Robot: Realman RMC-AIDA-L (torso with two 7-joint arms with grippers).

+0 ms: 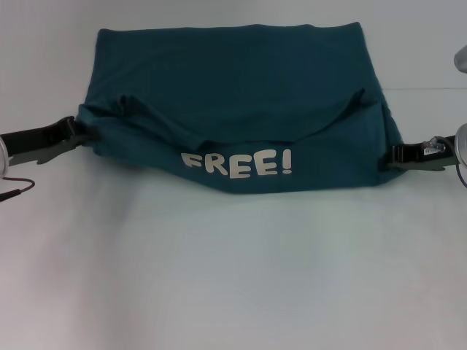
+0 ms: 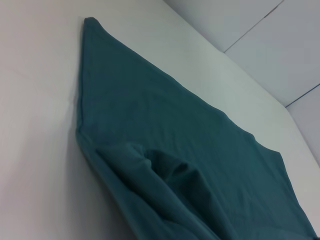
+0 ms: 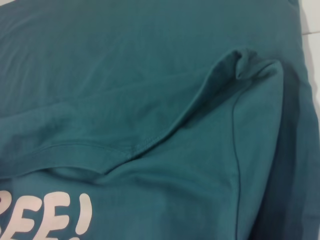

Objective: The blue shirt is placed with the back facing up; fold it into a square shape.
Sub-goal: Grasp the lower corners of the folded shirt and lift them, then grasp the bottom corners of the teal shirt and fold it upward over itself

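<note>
The blue shirt point(image 1: 233, 95) lies across the far half of the white table. Its near part is turned over, so the cream "FREE!" lettering point(image 1: 237, 163) faces up along the near edge. A curved hem runs across the middle, with bunched corners at both sides. My left gripper point(image 1: 82, 134) is at the shirt's left edge and pinches the cloth at the fold. My right gripper point(image 1: 390, 155) is closing on the right edge at about the same height. The left wrist view shows plain teal cloth point(image 2: 165, 140) with a puckered fold. The right wrist view shows the hem and lettering point(image 3: 45, 220).
The white table point(image 1: 233, 270) stretches bare from the shirt to the near edge. A wall with seam lines point(image 2: 260, 45) stands behind the table. A grey object point(image 1: 460, 58) shows at the far right edge.
</note>
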